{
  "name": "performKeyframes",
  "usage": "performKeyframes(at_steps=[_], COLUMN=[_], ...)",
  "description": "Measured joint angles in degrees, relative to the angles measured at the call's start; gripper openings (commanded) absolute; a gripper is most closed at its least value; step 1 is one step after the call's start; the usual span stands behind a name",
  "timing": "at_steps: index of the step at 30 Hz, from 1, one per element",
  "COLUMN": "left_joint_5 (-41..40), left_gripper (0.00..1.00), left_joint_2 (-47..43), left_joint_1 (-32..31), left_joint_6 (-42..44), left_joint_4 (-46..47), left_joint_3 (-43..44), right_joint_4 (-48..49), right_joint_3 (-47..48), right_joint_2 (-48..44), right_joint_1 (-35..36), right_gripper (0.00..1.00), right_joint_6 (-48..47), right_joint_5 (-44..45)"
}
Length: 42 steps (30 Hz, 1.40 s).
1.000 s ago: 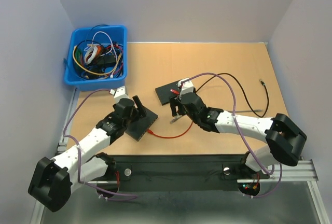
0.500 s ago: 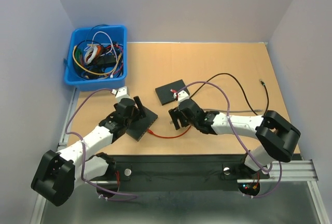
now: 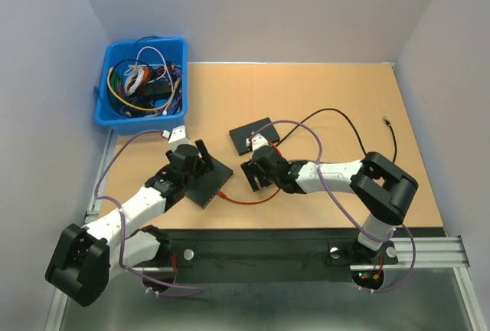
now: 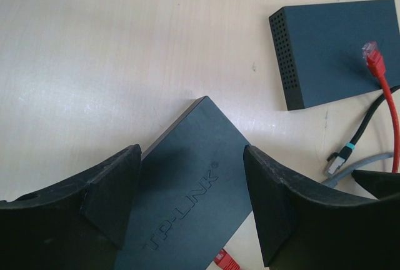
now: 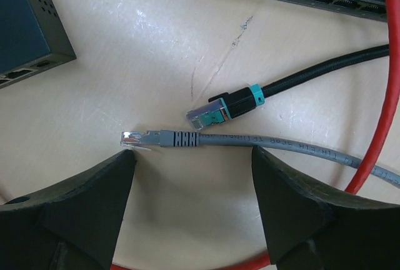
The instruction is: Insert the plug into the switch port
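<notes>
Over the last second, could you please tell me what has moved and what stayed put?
The right hand drew back from the far switch toward the near edge, its elbow folding in, and now hangs open over the grey plug and the black plug. It took hold of nothing. The left hand stayed open over the near switch; the switches and the red cable lie as before.

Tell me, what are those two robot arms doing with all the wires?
They're getting ready to push a plug into a switch. The left gripper is open, with its fingers on either side of a black switch. The right gripper is open too, hanging just above a grey plug that lies on the table beside a black plug. Neither plug has been picked up yet.
</notes>
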Motion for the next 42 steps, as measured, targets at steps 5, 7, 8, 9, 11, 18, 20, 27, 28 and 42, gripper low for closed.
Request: performKeyframes(at_steps=[5,7,8,9,11,18,20,27,28,42], left_joint_5=[0.1,0.2,0.2,0.2,0.2,0.5,0.6,1.0,1.0,1.5], left_gripper=[0.77,0.77,0.76,0.77,0.77,0.76,0.76,0.75,0.75,0.73], left_joint_2=[0.2,0.5,0.6,0.7,0.7,0.7,0.7,0.7,0.7,0.7], left_joint_1=[0.0,0.0,0.0,0.0,0.0,0.0,0.0,0.0,0.0,0.0], left_joint_6=[0.4,0.6,0.7,0.7,0.7,0.9,1.0,1.1,1.1,1.4], left_joint_4=[0.6,0.7,0.7,0.7,0.8,1.3,1.3,1.7,1.7,2.0], left_joint_3=[0.0,0.0,0.0,0.0,0.0,0.0,0.0,0.0,0.0,0.0], right_joint_4=[0.3,0.3,0.3,0.3,0.3,0.4,1.0,3.7,4.0,9.4], right_joint_3=[0.1,0.1,0.1,0.1,0.1,2.3,4.2,7.9,8.1,8.2], right_joint_2=[0.2,0.2,0.2,0.1,0.2,2.1,3.9,8.0,8.3,10.2], right_joint_1=[0.0,0.0,0.0,0.0,0.0,0.0,0.0,-0.1,-0.2,-4.5], right_gripper=[0.80,0.81,0.81,0.82,0.84,0.89,0.91,0.91,0.91,0.63], right_joint_6=[-0.3,-0.4,-0.5,-0.5,-0.7,-1.7,-2.1,-2.7,-2.8,-4.5], right_joint_5=[1.5,2.7,3.3,3.8,5.4,8.7,9.4,9.3,9.2,-5.4])
